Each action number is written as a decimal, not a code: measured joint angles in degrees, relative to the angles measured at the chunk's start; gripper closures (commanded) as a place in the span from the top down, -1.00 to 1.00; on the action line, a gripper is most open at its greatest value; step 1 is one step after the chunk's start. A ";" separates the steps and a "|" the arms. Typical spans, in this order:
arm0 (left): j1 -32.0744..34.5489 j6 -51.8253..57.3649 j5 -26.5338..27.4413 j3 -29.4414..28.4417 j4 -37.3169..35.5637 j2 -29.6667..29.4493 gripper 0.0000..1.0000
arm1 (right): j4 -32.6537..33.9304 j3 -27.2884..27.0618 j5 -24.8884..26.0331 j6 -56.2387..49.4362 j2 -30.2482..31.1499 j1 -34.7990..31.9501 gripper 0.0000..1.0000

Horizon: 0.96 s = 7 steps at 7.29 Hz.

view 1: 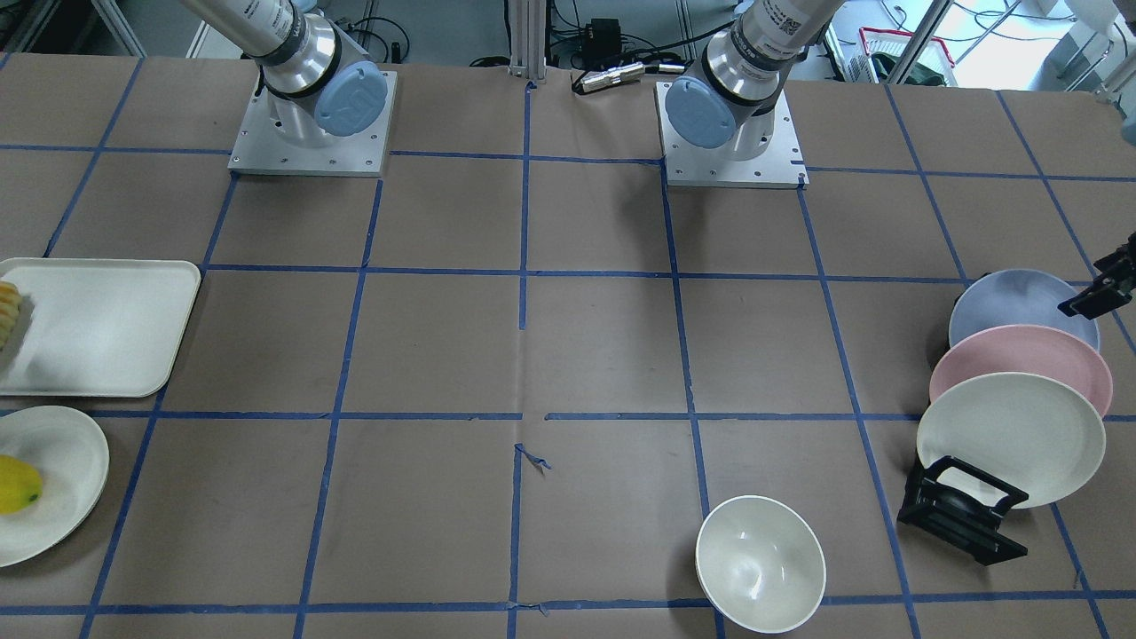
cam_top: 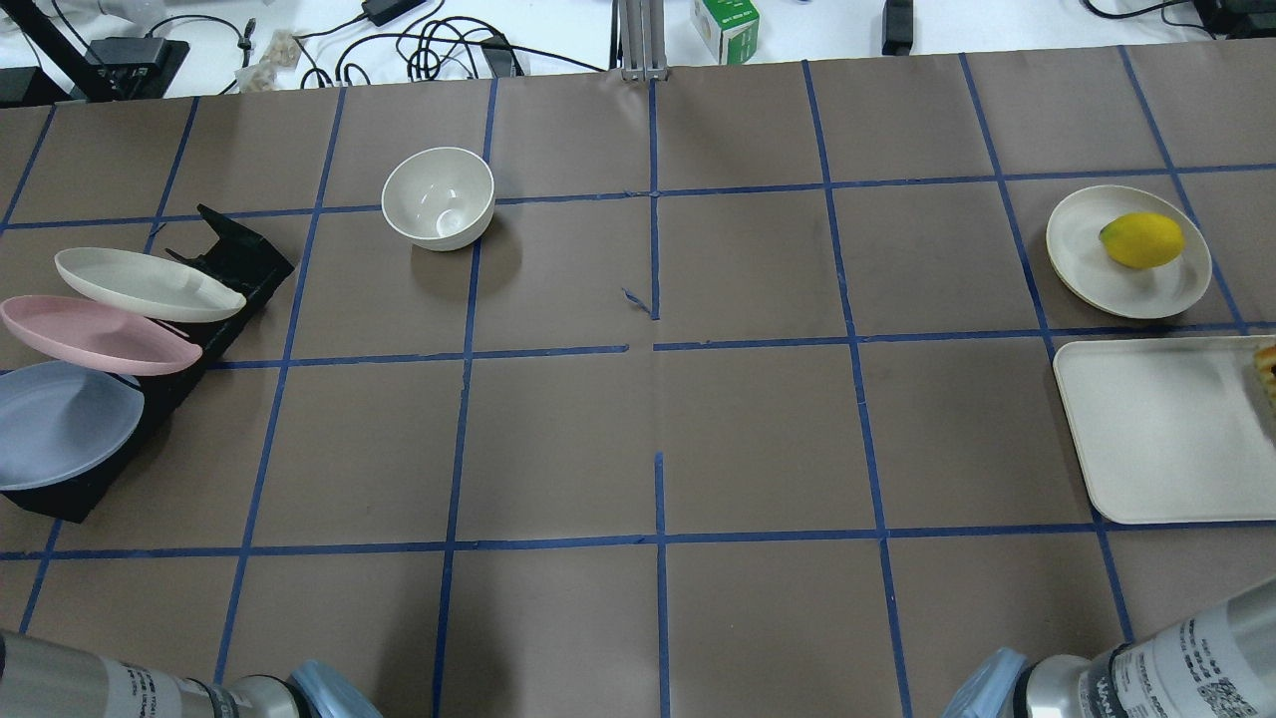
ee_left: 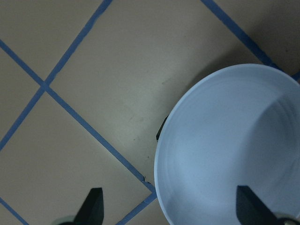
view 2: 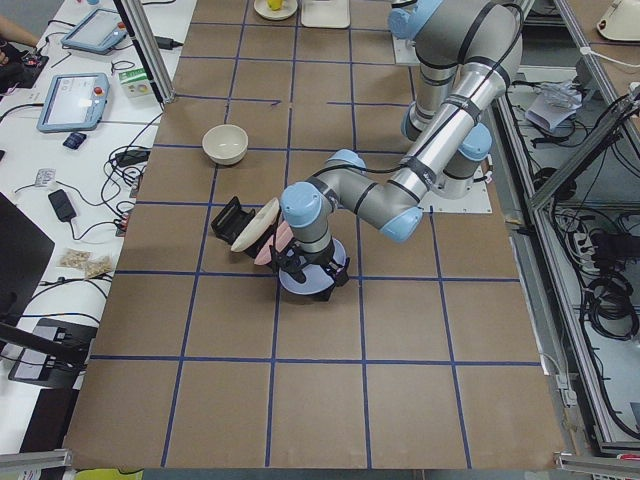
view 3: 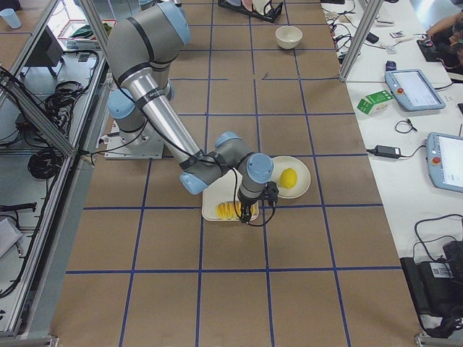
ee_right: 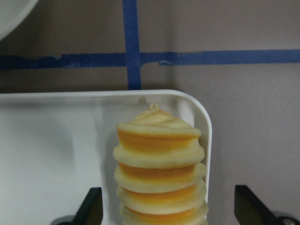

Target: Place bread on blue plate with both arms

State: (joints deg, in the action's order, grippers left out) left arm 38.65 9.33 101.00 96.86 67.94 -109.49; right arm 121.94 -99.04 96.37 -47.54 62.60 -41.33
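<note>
Reach step, nothing held yet
Our left fingers (ee_left: 95, 207), spread wide, straddle the rim of the round pale-blue matte plate (ee_left: 225, 154) leaning in a black rack (cam_top: 244, 261); our right fingers (ee_right: 92, 207) gape either side of the ribbed yellow-orange bread loaf (ee_right: 159, 164) on a white tray (ee_right: 51, 150). Next, we judge, each must lower and close, the plate then laid flat on the bench (ee_left: 93, 93)

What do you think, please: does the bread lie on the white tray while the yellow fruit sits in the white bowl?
Not quite: the overhead view shows the yellow fruit on the round cream plate, not in the white bowl. The bread does lie on the white tray.
</note>
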 measured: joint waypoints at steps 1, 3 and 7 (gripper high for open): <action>-0.31 1.80 -0.14 0.57 -1.20 -0.34 0.88 | -0.11 -1.05 1.17 0.10 -0.13 0.01 1.00; -2.01 5.53 -1.80 1.14 -1.52 -0.66 0.80 | -0.07 -3.06 5.01 0.16 -0.03 0.02 0.88; -2.77 7.15 -2.55 1.39 -1.59 -1.67 0.02 | -0.06 -3.14 6.14 0.16 0.47 0.06 -1.00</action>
State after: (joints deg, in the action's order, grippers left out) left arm 35.88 16.48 98.45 98.24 66.35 -111.16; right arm 121.88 -102.19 102.51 -47.38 63.07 -41.27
